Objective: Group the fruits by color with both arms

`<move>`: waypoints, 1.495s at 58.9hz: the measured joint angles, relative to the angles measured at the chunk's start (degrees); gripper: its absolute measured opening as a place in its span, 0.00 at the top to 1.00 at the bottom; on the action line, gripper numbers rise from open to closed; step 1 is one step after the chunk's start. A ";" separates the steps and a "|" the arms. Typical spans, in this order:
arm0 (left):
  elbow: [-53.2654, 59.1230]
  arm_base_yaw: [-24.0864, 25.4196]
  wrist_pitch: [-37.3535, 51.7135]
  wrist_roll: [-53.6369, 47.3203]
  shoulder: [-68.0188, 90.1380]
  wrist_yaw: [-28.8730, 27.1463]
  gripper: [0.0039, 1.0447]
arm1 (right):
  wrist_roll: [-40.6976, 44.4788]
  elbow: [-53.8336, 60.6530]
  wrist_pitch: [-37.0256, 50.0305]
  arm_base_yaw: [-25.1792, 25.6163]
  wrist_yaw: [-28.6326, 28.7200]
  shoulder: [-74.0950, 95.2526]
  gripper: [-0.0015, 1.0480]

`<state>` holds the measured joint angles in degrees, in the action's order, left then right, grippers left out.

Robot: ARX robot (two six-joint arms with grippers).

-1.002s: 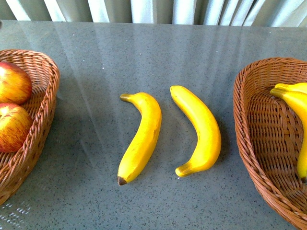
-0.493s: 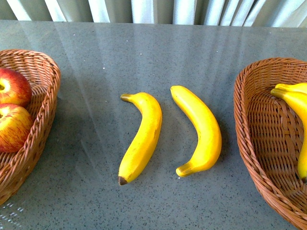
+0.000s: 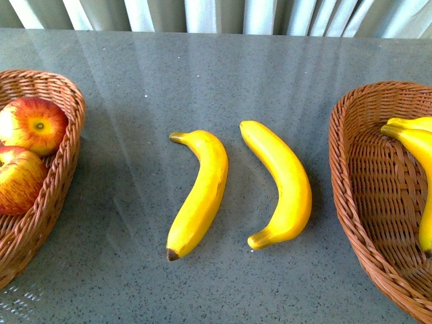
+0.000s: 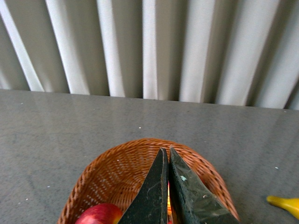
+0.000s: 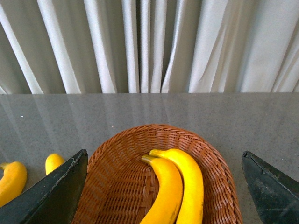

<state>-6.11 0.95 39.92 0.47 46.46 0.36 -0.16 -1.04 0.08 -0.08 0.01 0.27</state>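
Two yellow bananas lie side by side on the grey table, one on the left [image 3: 200,196] and one on the right [image 3: 280,181]. Two red apples streaked with yellow, a far one [image 3: 34,125] and a near one [image 3: 19,179], sit in the left wicker basket [image 3: 67,145]. Two bananas [image 3: 415,145] lie in the right wicker basket [image 3: 351,182]. Neither arm shows in the front view. My left gripper [image 4: 167,150] is shut and empty above the apple basket [image 4: 112,172], with one apple [image 4: 99,214] below it. My right gripper [image 5: 164,153] is open above the banana basket [image 5: 117,186] and its bananas [image 5: 191,182].
Pale curtains hang behind the table's far edge. In the right wrist view the ends of the table bananas [image 5: 11,182] show beside the basket. A banana tip [image 4: 285,205] shows at the edge of the left wrist view.
The far apple in the left basket has shifted right and turned, now showing its yellow-orange end. The bananas and baskets have not moved.
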 joint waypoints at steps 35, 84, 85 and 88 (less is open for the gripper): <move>5.38 -0.83 -12.90 -0.04 -19.26 -0.37 0.99 | 0.00 -0.02 0.00 0.00 -0.02 0.00 0.09; 5.35 -0.85 -39.56 -0.04 -45.33 -0.37 0.99 | 0.00 0.00 0.00 0.00 0.00 0.00 0.09; 5.35 -0.85 -39.56 -0.04 -45.35 -0.37 0.99 | 0.00 0.00 0.00 0.00 -0.04 0.00 0.09; 5.35 -0.85 -39.91 -0.04 -45.40 -0.37 0.99 | 0.00 0.00 0.00 0.00 0.00 0.00 0.09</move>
<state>-0.75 0.10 0.01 0.43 1.06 -0.01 -0.16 -1.04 0.08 -0.08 0.01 0.27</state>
